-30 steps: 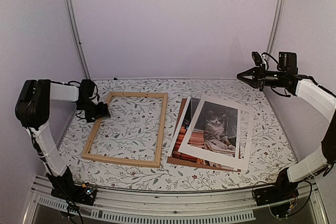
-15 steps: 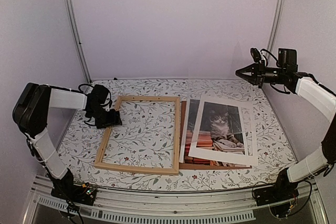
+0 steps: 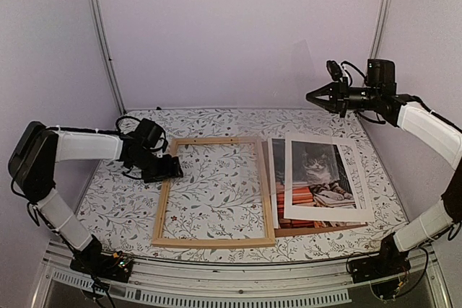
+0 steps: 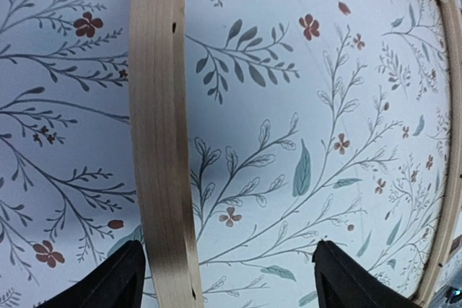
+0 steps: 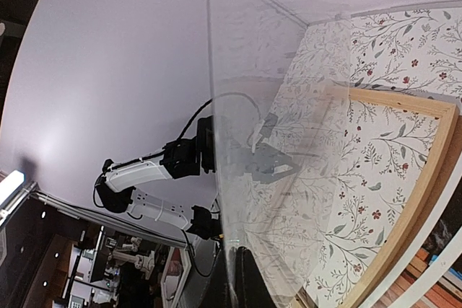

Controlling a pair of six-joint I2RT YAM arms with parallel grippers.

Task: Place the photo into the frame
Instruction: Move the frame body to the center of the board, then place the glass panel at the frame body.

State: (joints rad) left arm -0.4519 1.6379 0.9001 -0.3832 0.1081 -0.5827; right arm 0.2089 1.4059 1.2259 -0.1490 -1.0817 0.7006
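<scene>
The light wood frame (image 3: 214, 242) lies flat mid-table. My left gripper (image 3: 173, 171) is low at its left rail, open. In the left wrist view that rail (image 4: 159, 106) runs between the fingers, close to the left fingertip (image 4: 115, 279); the gripper's middle (image 4: 227, 283) is over bare tablecloth inside the frame. The cat photo (image 3: 317, 167) lies just right of the frame under a white mat (image 3: 326, 216). My right gripper (image 3: 312, 96) is high at the back right, shut on the right edge of a clear pane (image 5: 289, 142) held upright. The frame also shows through the pane (image 5: 397, 99).
A brown backing board (image 3: 317, 230) lies under the photo and mat. The floral tablecloth (image 3: 115, 207) covers the table. Purple walls and metal posts (image 3: 101, 34) close in the back and sides.
The frame has slid right with my left gripper, up against the photo stack, which turned and shifted right. My right gripper with the pane has moved a little left.
</scene>
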